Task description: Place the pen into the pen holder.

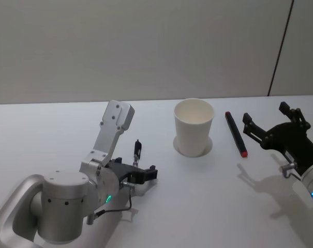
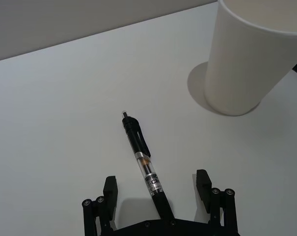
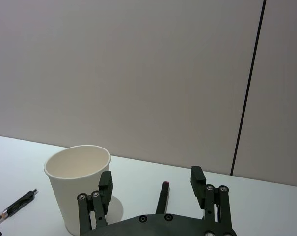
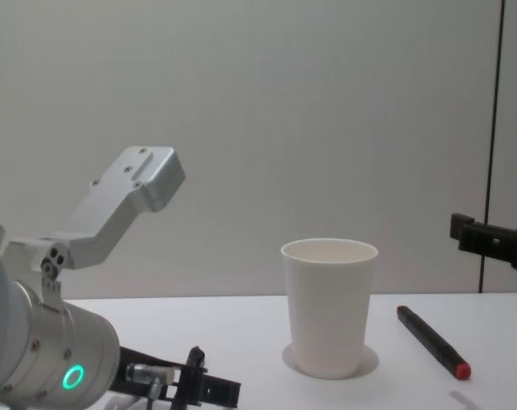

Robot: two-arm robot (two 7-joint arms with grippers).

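The cup is standing upright on the white table, open end up, roughly in the middle. Two pens are lying flat on the table, one on either side of it. The clear pen, with a see-through barrel and black ends, is lying to the cup's left and well apart from it. The left gripper is sitting low at the table with its fingers spread apart, and the pen's front half is lying in the gap between them, touching neither one. The red-tipped pen is lying just beside the cup on its right, red end toward the robot, close to the cup's base but not touching it. The right gripper is hovering above the table to the right of this pen, at about the height of the cup's rim, fingers spread and holding nothing. From the right wrist the red-tipped pen is showing in the gap between its fingers.
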